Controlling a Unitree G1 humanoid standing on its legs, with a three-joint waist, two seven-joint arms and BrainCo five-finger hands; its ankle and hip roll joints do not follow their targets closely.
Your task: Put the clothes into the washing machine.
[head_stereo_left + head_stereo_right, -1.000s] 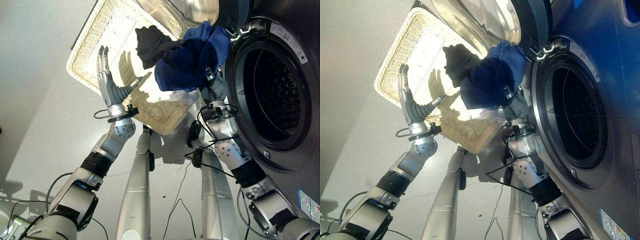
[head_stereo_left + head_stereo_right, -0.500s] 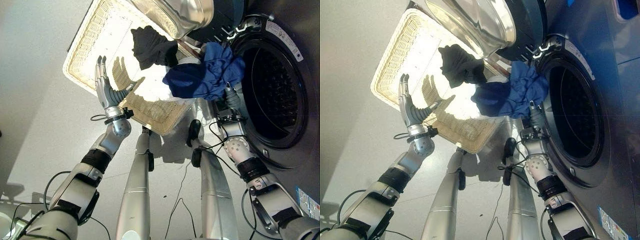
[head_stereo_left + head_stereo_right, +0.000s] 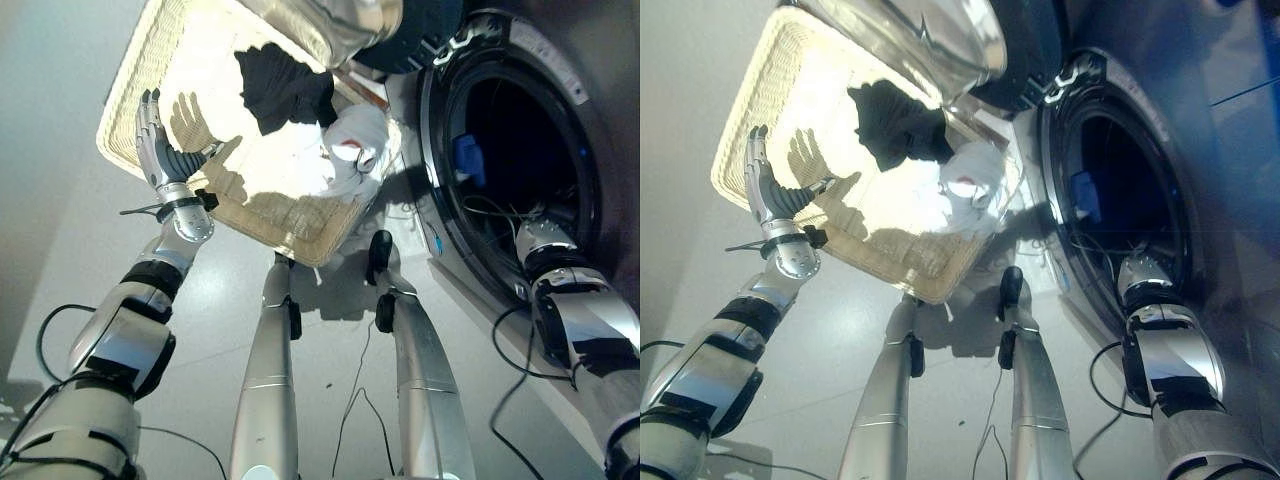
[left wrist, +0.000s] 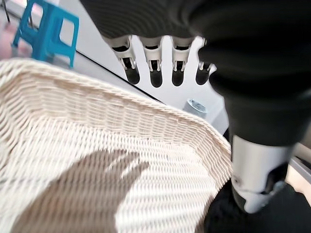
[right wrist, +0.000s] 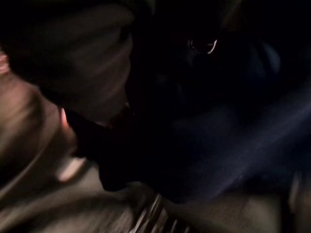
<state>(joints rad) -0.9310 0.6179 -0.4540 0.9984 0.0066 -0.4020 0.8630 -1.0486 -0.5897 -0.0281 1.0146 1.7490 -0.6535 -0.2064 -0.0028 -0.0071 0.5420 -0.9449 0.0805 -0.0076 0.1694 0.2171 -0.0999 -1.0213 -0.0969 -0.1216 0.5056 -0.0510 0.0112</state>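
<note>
1. Blue garment (image 3: 468, 160): 0.5 s ago it hung bunched at the washing machine's (image 3: 560, 80) door opening; now just a small blue patch shows deep in the dark drum. The right arm reaches into the drum to the wrist, so the right hand is hidden; cannot tell how its fingers stand.
2. Judgement: first garment is in or nearly in; letting go is unconfirmed.
3. Left in the wicker basket (image 3: 130, 110): a black garment (image 3: 280, 85), crumpled, and a white garment (image 3: 352, 150) heaped at the rim nearest the machine. Both look soft and limp.
4. Left hand (image 3: 155, 150): over the basket's far side, fingers straight and apart, holding nothing.
</note>
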